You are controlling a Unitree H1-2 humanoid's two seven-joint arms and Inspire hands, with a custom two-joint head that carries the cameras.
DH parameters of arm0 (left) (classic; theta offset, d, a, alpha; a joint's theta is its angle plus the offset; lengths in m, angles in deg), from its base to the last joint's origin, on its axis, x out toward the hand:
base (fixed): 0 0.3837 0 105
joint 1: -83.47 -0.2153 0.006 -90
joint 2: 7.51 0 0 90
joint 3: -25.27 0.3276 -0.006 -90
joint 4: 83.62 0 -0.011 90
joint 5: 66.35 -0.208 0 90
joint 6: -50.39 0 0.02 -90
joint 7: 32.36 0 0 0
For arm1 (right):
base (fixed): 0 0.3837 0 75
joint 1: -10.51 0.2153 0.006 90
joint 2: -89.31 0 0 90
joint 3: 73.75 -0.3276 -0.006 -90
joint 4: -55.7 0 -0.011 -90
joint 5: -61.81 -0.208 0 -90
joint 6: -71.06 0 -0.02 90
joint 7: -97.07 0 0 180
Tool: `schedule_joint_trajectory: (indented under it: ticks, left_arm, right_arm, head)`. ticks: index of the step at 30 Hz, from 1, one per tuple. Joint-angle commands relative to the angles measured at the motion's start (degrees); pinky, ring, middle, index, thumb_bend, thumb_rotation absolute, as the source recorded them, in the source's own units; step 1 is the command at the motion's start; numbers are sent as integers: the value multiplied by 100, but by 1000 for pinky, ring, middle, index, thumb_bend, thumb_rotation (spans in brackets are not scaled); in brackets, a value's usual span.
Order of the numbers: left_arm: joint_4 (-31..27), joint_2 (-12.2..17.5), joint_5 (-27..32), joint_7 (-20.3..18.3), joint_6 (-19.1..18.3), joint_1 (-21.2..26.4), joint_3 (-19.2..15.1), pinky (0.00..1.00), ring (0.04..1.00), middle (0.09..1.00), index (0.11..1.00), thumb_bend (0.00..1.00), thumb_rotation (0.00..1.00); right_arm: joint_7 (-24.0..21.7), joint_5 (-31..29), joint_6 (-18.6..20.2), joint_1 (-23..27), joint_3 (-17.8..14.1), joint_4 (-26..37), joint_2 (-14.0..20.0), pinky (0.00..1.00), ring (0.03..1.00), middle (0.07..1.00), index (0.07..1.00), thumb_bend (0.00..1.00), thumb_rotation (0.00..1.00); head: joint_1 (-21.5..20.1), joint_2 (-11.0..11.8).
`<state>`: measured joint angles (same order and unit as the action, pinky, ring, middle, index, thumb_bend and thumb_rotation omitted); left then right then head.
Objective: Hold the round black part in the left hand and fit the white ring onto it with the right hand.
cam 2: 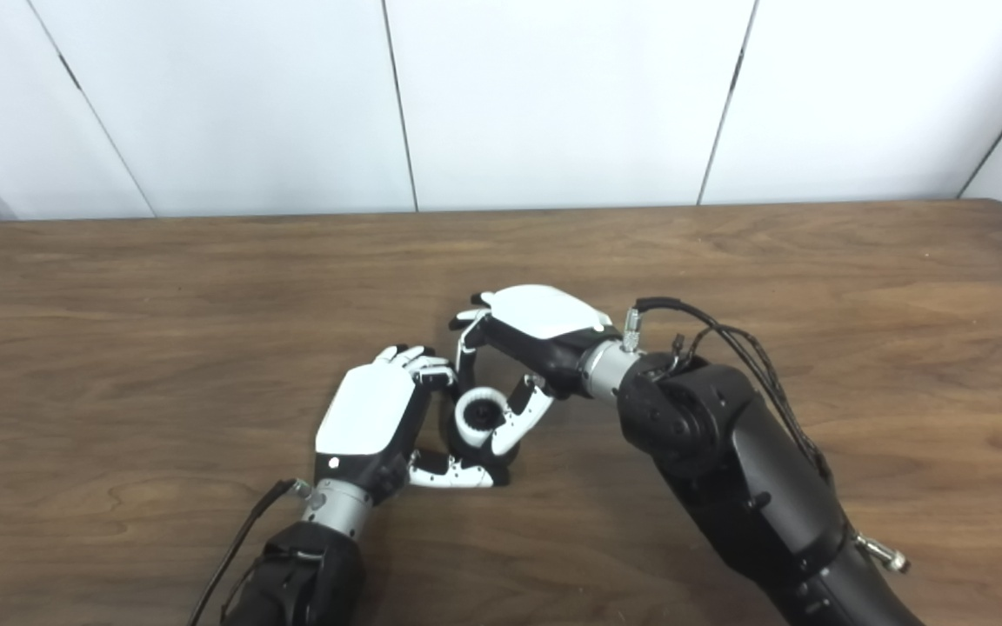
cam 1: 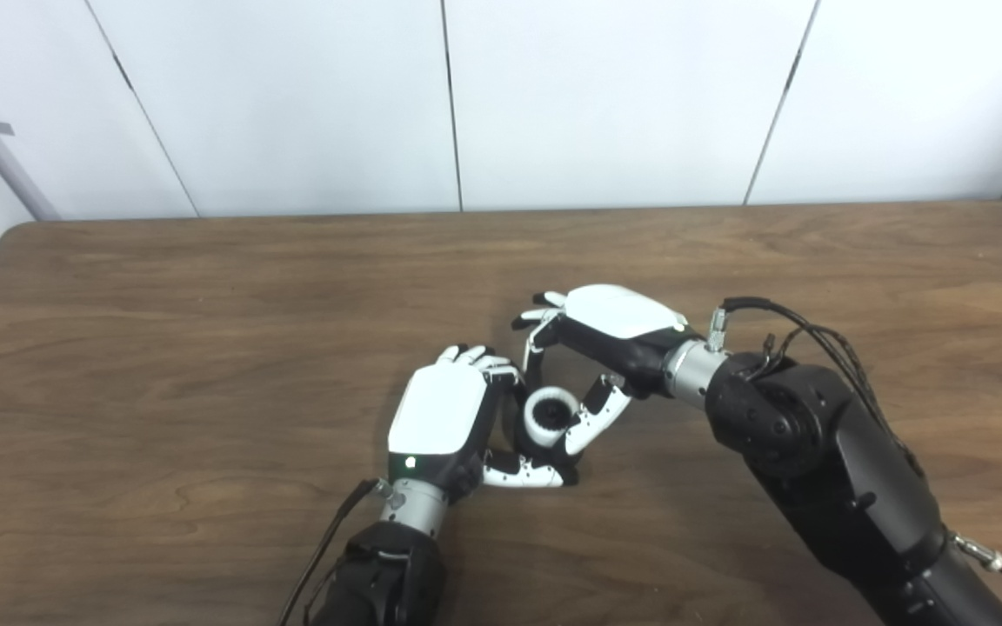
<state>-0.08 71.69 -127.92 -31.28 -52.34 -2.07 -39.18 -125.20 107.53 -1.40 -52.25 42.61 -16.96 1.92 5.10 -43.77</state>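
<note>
- Left hand [cam 1: 442, 417] sits low over the desk [cam 1: 162, 348], near its middle, white back plate facing up, arm coming in from the bottom edge.
- Its fingers [cam 1: 479, 356] curl over the far side of the round black part [cam 1: 525, 428], and its thumb [cam 1: 525, 474] lies along the near side, close to the desk surface. The hand is closed around the part and holds it.
- Only small dark slivers of the black part show between the fingers and under the ring; its shape cannot be made out in full.
- White ring [cam 1: 551, 415] sits at the top of the black part, opening tilted toward the camera, dark centre visible through it. Whether it is fully seated or only resting on the part cannot be told.
- Right hand [cam 1: 610, 335] reaches in from the right, wrist bent, back plate up and to the far side of the ring.
- Right fingers [cam 1: 537, 335] arch down on the far side of the ring; the right thumb [cam 1: 595, 417] comes against its right side. The hand pinches the ring between them, though the fingertip contact on the far side is partly hidden.
- The two hands are close together, fingertips nearly meeting above the ring.
- Black cables [cam 1: 801, 335] loop off the right wrist; a cable [cam 1: 327, 539] also runs from the left wrist.
- Behind the desk stands a white panelled wall [cam 1: 597, 96].
</note>
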Motion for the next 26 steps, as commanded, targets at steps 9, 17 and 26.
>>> schedule_joint_trajectory:
  ticks: [9, 17, 26]
  left_arm:
    - [-97, -27, -72, 90, 20, 179, -25, 932, 875, 768, 485, 521, 52]
    - [-88, -16, -54, 105, 33, 174, -40, 935, 874, 766, 484, 521, 53]
    - [-87, 11, -20, 109, 39, 167, -86, 932, 875, 767, 484, 523, 53]
  right_arm:
    - [36, 32, -84, 229, -65, 139, 93, 930, 1000, 948, 683, 1000, 295]
    - [73, -36, -162, 241, -157, 197, 211, 927, 1000, 849, 578, 1000, 271]
    - [-194, 34, 160, 257, -498, 629, 463, 923, 1000, 954, 722, 1000, 289]
  head:
    - [-4, 7]
    - [-18, 14]
    - [-19, 45]
